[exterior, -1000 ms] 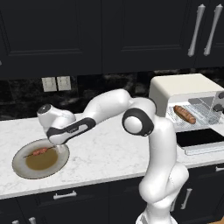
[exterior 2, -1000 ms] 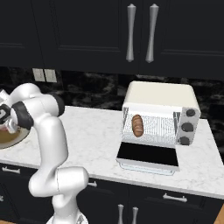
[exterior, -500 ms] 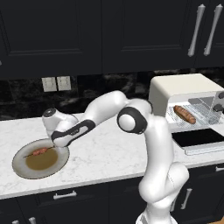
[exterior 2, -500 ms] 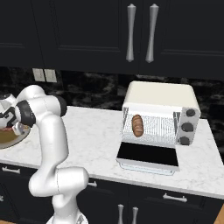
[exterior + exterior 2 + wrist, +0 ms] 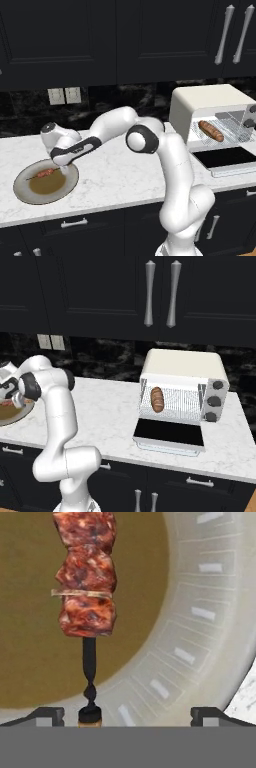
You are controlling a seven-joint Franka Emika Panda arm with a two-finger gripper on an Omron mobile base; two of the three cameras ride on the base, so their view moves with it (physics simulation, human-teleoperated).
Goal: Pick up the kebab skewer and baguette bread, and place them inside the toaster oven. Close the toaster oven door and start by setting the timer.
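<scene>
A: How far along are we?

B: About halfway on the loading. Taking the toaster oven (image 5: 210,112) as the landmark: well off to its left sits the plate (image 5: 22,192), and the kebab skewer (image 5: 45,173) lies on it, not yet lifted. The baguette bread (image 5: 211,130) is already inside the oven, lying on the wire rack (image 5: 177,402). The toaster oven door (image 5: 170,434) hangs down flat in front of the oven, so it is open.

A: So what is left?

B: As I judge it: grip the skewer, carry it right to the oven, lay it on the rack beside the bread, shut the door, then turn the timer among the knobs (image 5: 214,401) on the oven's right side.

A: And the fingers?

B: The gripper (image 5: 127,714) hovers over the far right edge of the plate, spread wide, holding nothing. In the hand view the two fingertips (image 5: 47,714) stand far apart, and the skewer's bare stick end sits between them, closer to the left one. I cannot tell whether it touches.
</scene>
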